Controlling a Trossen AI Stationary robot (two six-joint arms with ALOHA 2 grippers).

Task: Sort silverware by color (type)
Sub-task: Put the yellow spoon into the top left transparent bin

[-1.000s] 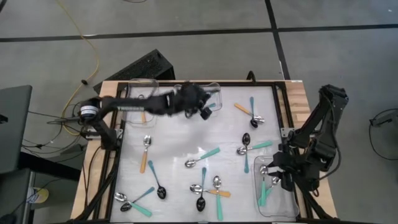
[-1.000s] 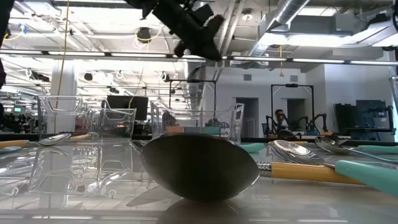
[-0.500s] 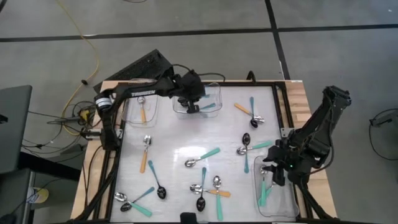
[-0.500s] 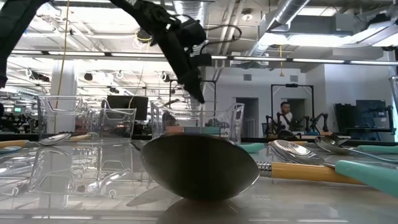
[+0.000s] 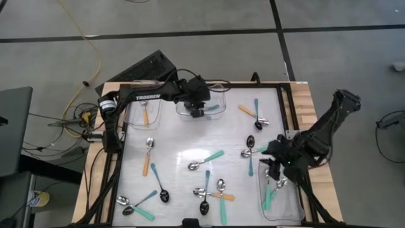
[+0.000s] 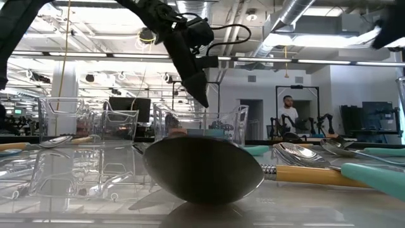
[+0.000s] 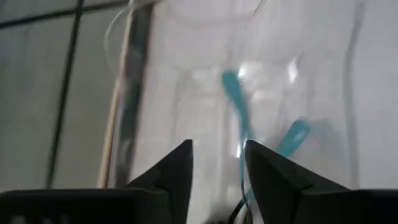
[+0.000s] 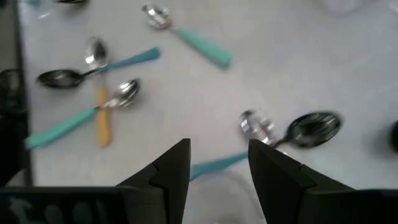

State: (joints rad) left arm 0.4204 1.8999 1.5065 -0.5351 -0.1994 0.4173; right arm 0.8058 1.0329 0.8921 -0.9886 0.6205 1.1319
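Spoons with teal, blue or orange handles lie scattered on the white table, among them a teal one (image 5: 207,159) and an orange one (image 5: 147,155). My left gripper (image 5: 197,109) points down, open, over the far middle clear bin (image 5: 218,88). Two blue-handled spoons (image 7: 239,109) lie on that bin's floor below its fingers. My right gripper (image 5: 273,166) hangs open over the far end of the near right bin (image 5: 292,209), which holds teal spoons (image 5: 269,196). In its wrist view, spoons (image 8: 102,99) lie on the table ahead of its open fingers (image 8: 217,158).
A far left bin (image 5: 155,101) holds an orange spoon (image 5: 145,116). A dark spoon bowl (image 6: 202,170) fills the low view's foreground. Black frame rails (image 5: 120,152) run along the table's sides. A person stands far back in the room (image 6: 288,114).
My left gripper has come down over the far middle bin, tipping to point into it. My right gripper has shifted a little toward the table's left and far side, over its bin's far end.
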